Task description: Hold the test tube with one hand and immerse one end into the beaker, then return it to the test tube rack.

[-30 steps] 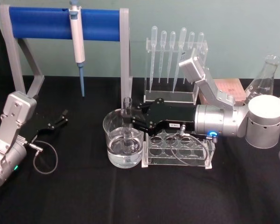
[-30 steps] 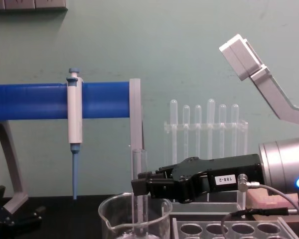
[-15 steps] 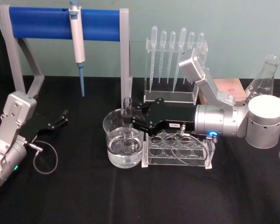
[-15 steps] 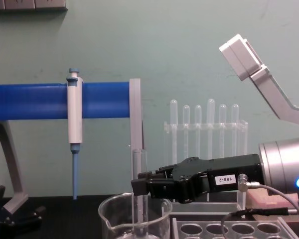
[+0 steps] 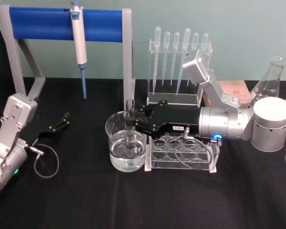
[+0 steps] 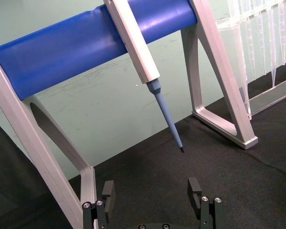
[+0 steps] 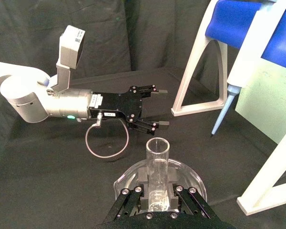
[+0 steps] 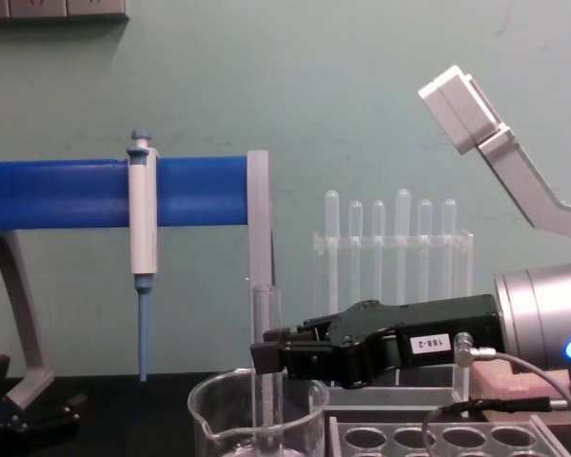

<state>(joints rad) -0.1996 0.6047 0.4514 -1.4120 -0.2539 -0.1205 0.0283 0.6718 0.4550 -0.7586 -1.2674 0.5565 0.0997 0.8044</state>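
The fingers of your right gripper (image 5: 130, 122) are pinched on the test tube (image 5: 129, 108), gripping it on its upper part a little below the open rim; the tube stands upright, its round end down inside the beaker (image 5: 109, 131), and from the head view that end looks to sit in the water. Treat the tube as light, stiff, thin-walled glass; it will not bend, but I'd expect it to crack if squeezed hard or knocked on the beaker's rim; its lower part will likely come out wet and slippery, so that high, dry hold is the right place. Lift it straight up before moving sideways; the test tube rack (image 5: 181, 164) stands just beside the beaker, under your right wrist, its round holes open. Your left gripper (image 5: 62, 120) is held still above the table well off to the left, fingers spread and holding nothing.
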